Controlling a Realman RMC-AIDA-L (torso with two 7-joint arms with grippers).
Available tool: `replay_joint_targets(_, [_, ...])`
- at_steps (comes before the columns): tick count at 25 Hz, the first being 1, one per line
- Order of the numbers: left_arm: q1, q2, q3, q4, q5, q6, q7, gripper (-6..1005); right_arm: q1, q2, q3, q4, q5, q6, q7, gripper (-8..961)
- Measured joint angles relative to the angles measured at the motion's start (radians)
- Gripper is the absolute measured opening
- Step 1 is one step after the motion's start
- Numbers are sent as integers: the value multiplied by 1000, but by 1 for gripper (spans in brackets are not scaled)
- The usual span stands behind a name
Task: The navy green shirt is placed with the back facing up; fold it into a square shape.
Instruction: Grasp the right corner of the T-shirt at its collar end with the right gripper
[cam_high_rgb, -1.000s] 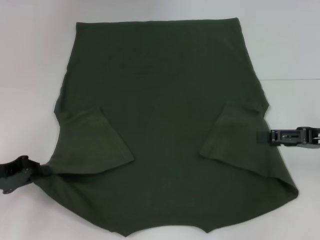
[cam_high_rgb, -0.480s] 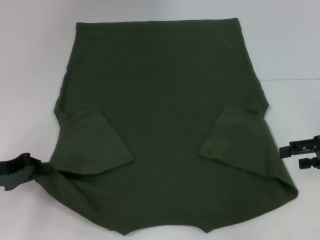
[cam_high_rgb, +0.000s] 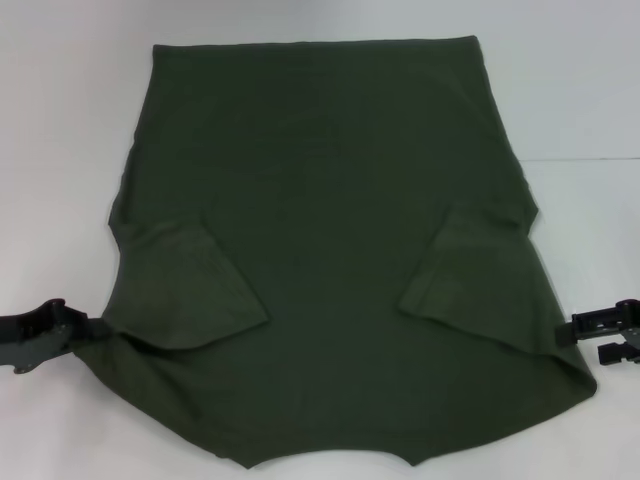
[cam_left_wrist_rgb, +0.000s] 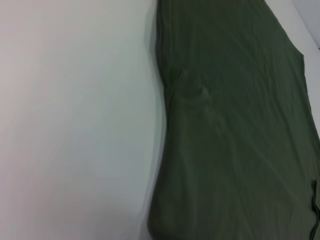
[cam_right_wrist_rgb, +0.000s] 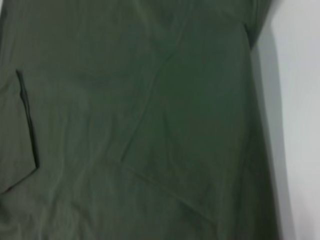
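The navy green shirt (cam_high_rgb: 330, 230) lies flat on the white table (cam_high_rgb: 60, 120), plain back up, with both sleeves folded inward over the body. My left gripper (cam_high_rgb: 85, 328) is at the shirt's near-left edge, and its tip touches the fabric just below the folded left sleeve (cam_high_rgb: 185, 290). My right gripper (cam_high_rgb: 592, 337) is open and empty beside the shirt's near-right edge, with one finger over the cloth. The left wrist view shows the shirt's side edge (cam_left_wrist_rgb: 165, 125) against the table. The right wrist view is filled with shirt fabric (cam_right_wrist_rgb: 150, 125).
The white table surrounds the shirt, with bare strips on the left (cam_high_rgb: 50, 200) and on the right (cam_high_rgb: 590, 220). The shirt's near corners reach close to the table's front edge.
My right gripper has drawn back to the shirt's right edge and moved nearer along it. My left gripper has shifted slightly. The shirt has not moved.
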Motion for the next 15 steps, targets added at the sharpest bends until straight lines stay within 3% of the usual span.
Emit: replay_joint_targets(15, [-6,-2,-5,-2,-8,0,2,3,7,13,-45,11,-4,37,4,920])
